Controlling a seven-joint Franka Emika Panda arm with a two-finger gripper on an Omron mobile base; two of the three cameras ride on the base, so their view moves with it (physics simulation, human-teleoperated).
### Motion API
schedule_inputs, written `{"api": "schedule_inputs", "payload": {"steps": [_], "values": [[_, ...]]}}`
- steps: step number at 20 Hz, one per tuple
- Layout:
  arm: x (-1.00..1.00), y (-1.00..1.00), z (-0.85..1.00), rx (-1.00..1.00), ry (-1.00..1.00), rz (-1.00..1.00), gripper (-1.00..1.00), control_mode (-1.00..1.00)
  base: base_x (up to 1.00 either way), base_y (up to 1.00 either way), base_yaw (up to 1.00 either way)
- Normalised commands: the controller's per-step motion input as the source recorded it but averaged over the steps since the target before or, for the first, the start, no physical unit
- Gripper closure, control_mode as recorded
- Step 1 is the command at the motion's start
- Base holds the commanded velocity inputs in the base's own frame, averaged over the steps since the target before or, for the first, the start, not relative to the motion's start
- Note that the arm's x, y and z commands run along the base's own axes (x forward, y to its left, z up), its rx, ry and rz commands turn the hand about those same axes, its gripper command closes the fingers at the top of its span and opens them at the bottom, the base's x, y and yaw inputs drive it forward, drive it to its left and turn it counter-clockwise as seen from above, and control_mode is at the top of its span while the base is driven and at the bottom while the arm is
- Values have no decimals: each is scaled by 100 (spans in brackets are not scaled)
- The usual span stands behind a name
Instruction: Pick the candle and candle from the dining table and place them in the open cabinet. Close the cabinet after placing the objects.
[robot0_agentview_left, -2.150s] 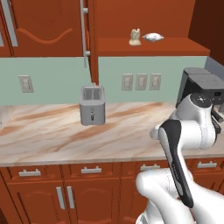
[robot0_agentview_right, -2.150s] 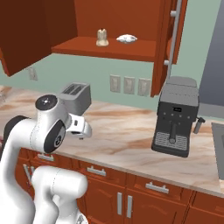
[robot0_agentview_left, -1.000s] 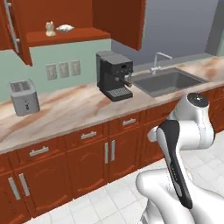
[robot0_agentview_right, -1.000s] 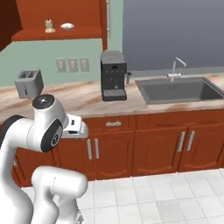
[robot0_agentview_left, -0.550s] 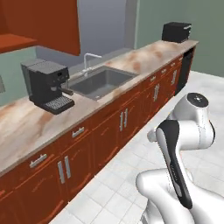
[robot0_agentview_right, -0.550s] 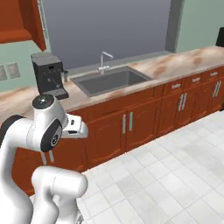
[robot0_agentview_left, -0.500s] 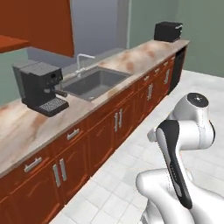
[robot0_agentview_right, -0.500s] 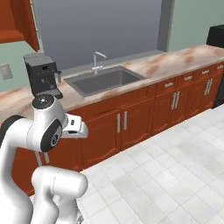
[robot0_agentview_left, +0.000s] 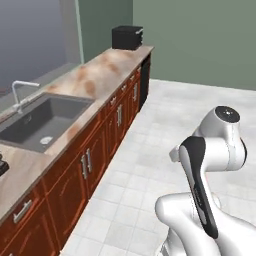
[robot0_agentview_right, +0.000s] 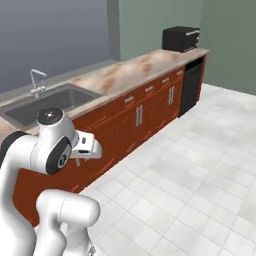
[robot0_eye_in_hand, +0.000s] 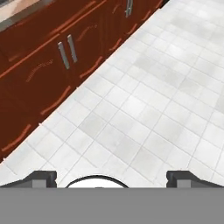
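1. Hand view is showing the gripper (robot0_eye_in_hand: 111, 177) with its two dark fingertips (robot0_eye_in_hand: 43, 176) standing wide apart, spread fully, with nothing between them
2. Below and ahead of the gripper, a pale grey tiled floor (robot0_eye_in_hand: 144, 109) is stretching away
3. Ahead and to the left of the fingertips, reddish-brown base cupboard doors (robot0_eye_in_hand: 48, 65) are standing closed, with a pair of upright silver handles (robot0_eye_in_hand: 68, 50) side by side
4. In the left base view, the white arm (robot0_agentview_left: 215, 150) is folding up compactly over the floor, well apart from the veined marble counter (robot0_agentview_left: 100, 75) running along its left
5. A grey sink (robot0_agentview_left: 42, 117) is sitting sunk into that counter, with a silver tap (robot0_agentview_left: 20, 92) rising behind it
6. At the counter's far end, well away from the tool, a black boxy appliance (robot0_agentview_left: 127, 37) is sitting on the top
7. In the right base view, a dark panel (robot0_agentview_right: 192, 85) is standing under that far end
8. Where the candles are lying, I cannot tell
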Motion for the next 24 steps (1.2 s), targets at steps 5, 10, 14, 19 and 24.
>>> {"api": "schedule_inputs", "payload": {"steps": [5, 10, 14, 19, 24], "values": [[0, 0, 0, 0, 0, 0, -100, 100, 100, -30, -36], [0, 0, 0, 0, 0, 0, -100, 100, 100, -27, -32], [0, 0, 0, 0, 0, 0, -100, 100, 100, -29, -29], [0, 0, 0, 0, 0, 0, -100, 100, 100, -26, -30], [0, 0, 0, 0, 0, 0, -100, 100, 97, -17, -39]]}}
